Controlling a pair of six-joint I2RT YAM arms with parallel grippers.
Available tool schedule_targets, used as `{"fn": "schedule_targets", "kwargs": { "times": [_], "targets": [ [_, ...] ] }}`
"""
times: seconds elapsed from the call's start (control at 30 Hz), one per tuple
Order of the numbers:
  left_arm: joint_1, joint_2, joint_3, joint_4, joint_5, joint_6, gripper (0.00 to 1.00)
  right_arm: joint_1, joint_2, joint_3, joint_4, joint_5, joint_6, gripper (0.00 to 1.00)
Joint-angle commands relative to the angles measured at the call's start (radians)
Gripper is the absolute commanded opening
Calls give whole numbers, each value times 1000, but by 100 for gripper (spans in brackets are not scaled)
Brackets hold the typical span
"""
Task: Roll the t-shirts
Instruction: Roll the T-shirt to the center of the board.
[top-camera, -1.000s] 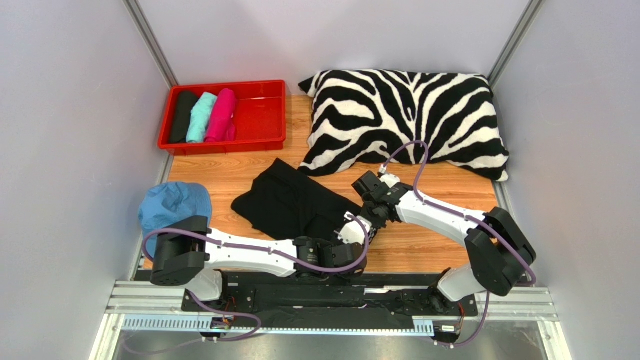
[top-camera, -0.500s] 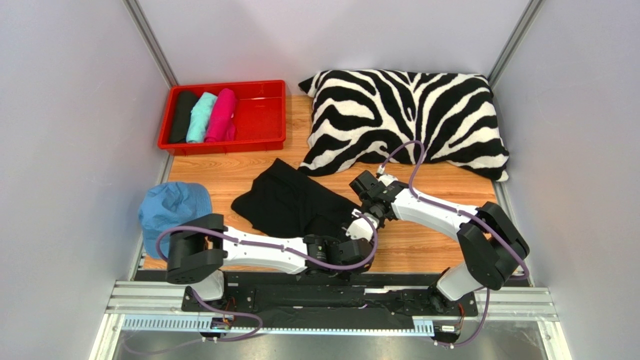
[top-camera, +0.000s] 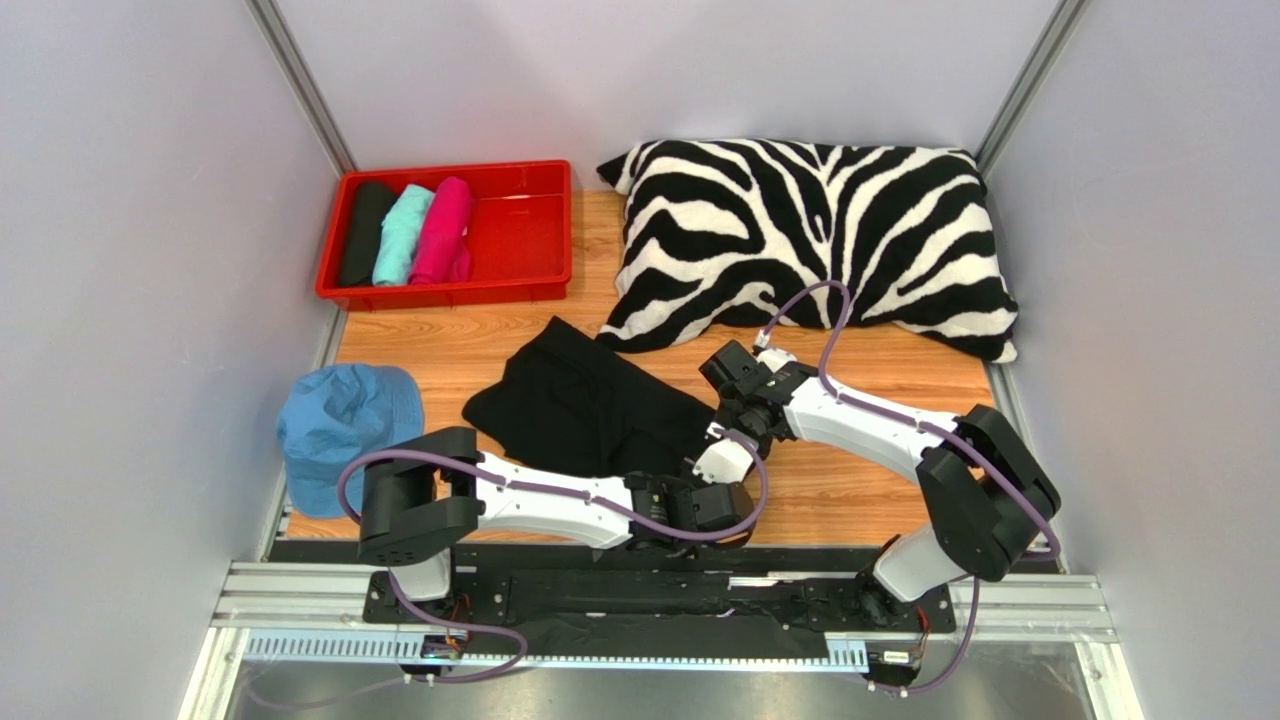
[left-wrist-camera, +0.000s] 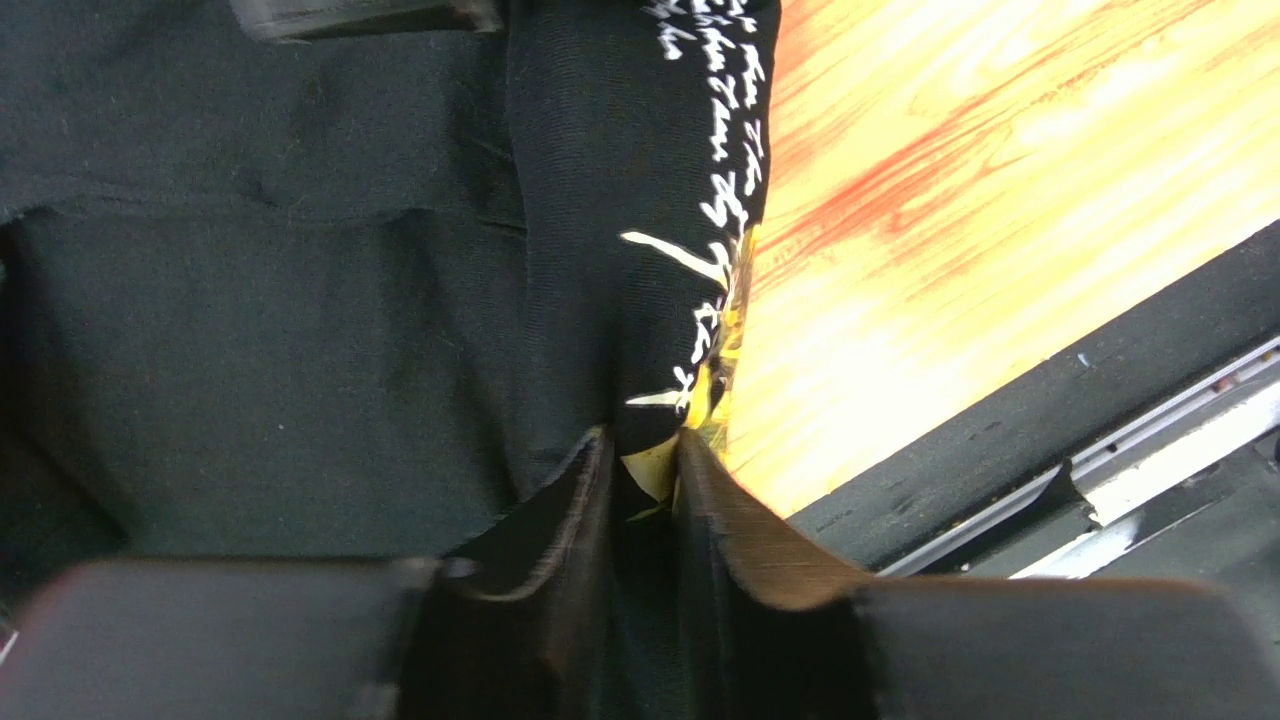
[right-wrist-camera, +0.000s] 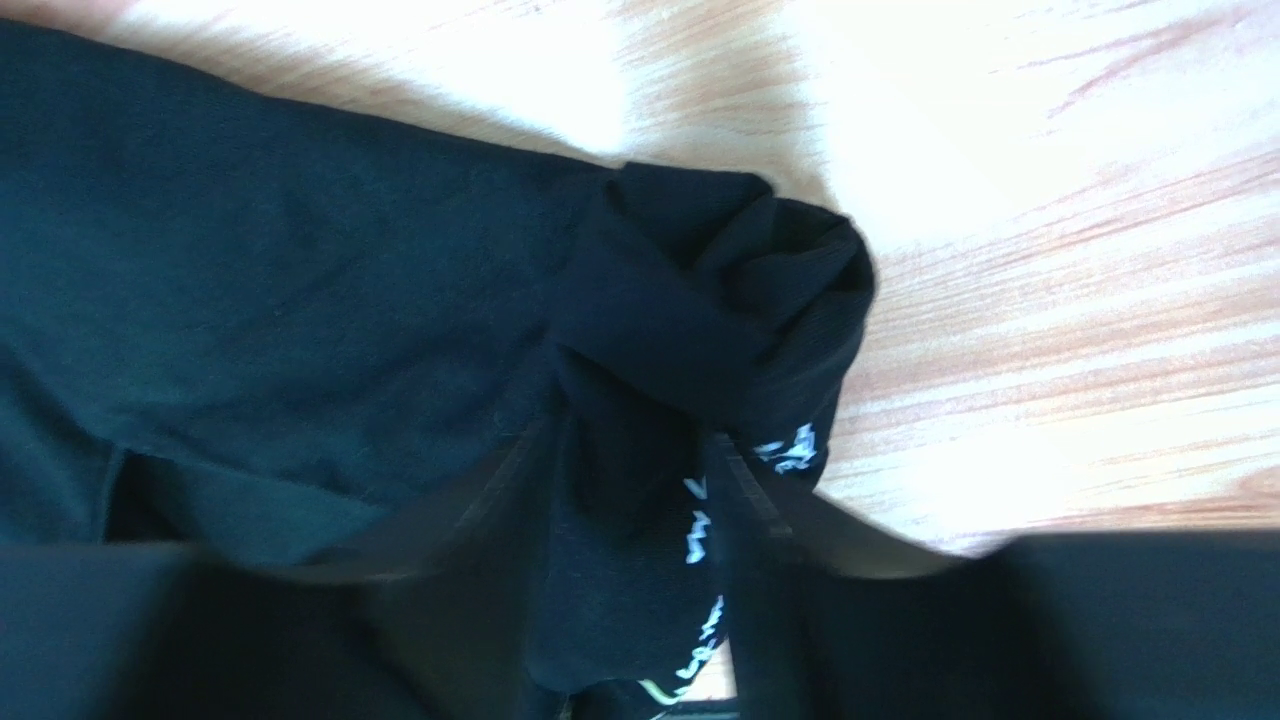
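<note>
The large black t-shirt lies spread on the wooden table, its near right edge rolled into a thick bunch with white print. My left gripper is shut on the printed end of that roll, jaws narrow with fabric pinched between them. My right gripper straddles the other end of the roll, jaws apart with the cloth filling the gap. Rolled black, teal and pink t-shirts lie side by side in the red tray.
A zebra-striped pillow lies at the back right, just behind the black t-shirt. A blue cap sits at the left table edge. The black base rail runs along the near edge, close below both grippers.
My left gripper has stayed almost in place and its jaws have narrowed onto the roll's printed end. The right jaws have widened around the roll.
</note>
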Motion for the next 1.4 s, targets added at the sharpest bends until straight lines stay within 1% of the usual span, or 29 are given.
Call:
{"fn": "schedule_targets", "kwargs": {
  "times": [0.0, 0.07, 0.1, 0.13, 0.2, 0.23, 0.33, 0.5, 0.6, 0.63, 0.77, 1.03, 1.13, 1.23, 1.33, 1.37],
  "targets": [
    [11, -9, 6, 4, -8, -26, 23, 5, -69, 25, -6, 17, -10, 57],
    [14, -26, -8, 14, 3, -28, 16, 5, -101, 18, -3, 23, -19, 63],
    [18, -34, -12, 22, 9, -28, 13, 5, -112, 14, 0, 26, -20, 69],
    [20, -51, -28, 42, 18, -28, 8, 5, -139, 11, 0, 34, -23, 71],
    [34, -72, -63, 73, 56, -37, 3, 5, -167, -9, 8, 40, -25, 77],
    [40, -95, -75, 106, 71, -45, 2, 5, -182, -17, 14, 45, -25, 77],
    [63, -137, -130, 161, 125, -71, 1, 7, -241, -67, 40, 46, -14, 77],
    [109, -181, -213, 232, 216, -118, 0, 7, -357, -204, 141, 49, 22, 75],
    [132, -204, -255, 266, 266, -144, 0, 7, -392, -250, 209, 37, 29, 75],
    [136, -212, -265, 299, 276, -152, 0, 5, -396, -273, 227, 31, 27, 75],
    [169, -227, -310, 344, 337, -193, 0, 8, -386, -296, 307, 29, 27, 75],
    [219, -241, -364, 396, 408, -226, 0, 8, -288, -284, 353, 39, 24, 75],
    [228, -240, -367, 398, 426, -227, 0, 7, -238, -267, 368, 36, 13, 73],
    [233, -246, -370, 392, 429, -223, 0, 8, -196, -232, 345, 49, 13, 68],
    [238, -250, -371, 387, 437, -212, 0, 8, -163, -184, 302, 65, 7, 50],
    [238, -249, -370, 387, 440, -209, 0, 8, -152, -172, 270, 69, 6, 38]
  ]
}}
